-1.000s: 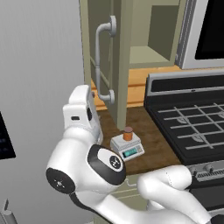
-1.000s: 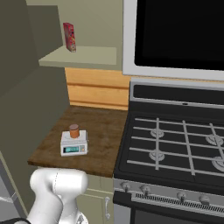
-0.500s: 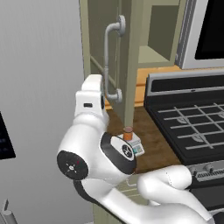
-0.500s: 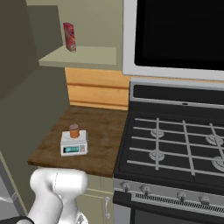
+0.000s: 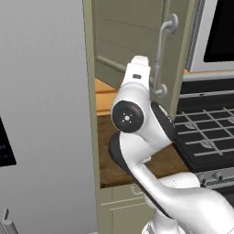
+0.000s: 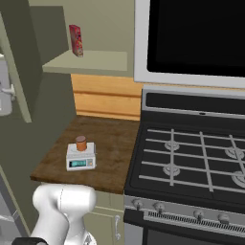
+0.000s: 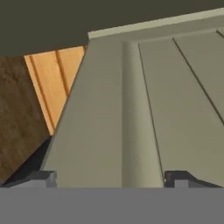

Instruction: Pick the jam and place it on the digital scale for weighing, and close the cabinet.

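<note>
I'm working in a home kitchen: gas stove (image 6: 191, 158), wood counter (image 6: 110, 148), wall cabinet (image 5: 137, 50) and a scale (image 6: 80, 157).

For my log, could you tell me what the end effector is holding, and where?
Nothing: the end effector is open against the cabinet door; the jam sits on the scale.

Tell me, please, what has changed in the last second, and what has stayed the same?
The cabinet door has swung across the left base view toward the stove, so its bar handle now sits further right. The arm has risen with it, and the gripper is open against the door's panelled face. The jam has stayed on the digital scale, and the red box on the shelf has not moved.
</note>
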Available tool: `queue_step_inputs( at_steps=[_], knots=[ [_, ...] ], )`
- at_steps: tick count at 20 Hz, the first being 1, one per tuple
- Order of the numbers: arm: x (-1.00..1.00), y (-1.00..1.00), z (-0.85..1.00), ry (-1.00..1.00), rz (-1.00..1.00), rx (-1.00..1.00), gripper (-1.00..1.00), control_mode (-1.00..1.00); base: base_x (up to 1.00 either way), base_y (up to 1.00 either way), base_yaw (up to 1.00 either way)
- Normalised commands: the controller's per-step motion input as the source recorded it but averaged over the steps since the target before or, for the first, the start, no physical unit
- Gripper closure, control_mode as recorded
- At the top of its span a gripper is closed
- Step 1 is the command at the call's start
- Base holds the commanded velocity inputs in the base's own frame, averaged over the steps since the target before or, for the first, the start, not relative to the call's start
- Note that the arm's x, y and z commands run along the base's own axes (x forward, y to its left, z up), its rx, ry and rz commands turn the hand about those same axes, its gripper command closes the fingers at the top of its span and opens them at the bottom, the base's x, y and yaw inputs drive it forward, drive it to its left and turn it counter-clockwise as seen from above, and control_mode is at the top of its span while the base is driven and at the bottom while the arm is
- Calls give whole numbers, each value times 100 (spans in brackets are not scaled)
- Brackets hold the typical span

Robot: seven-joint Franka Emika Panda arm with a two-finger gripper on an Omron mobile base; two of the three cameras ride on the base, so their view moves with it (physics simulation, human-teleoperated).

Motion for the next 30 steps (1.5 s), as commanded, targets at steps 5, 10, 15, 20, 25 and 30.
queue_step_inputs(
  at_steps=[5,10,15,20,25,30],
  knots=[
    [100,-100,0,12,0,18,-100,-100,0,0,0],
    [100,-97,0,5,0,16,-100,-100,0,0,0],
    [95,-84,0,0,0,16,-100,-100,0,0,0],
    [91,-64,0,0,1,16,-100,-100,0,0,0],
    [81,-55,1,0,3,15,-100,-100,0,0,0],
    [72,-48,0,0,3,9,-100,-100,0,0,0]
  ],
)
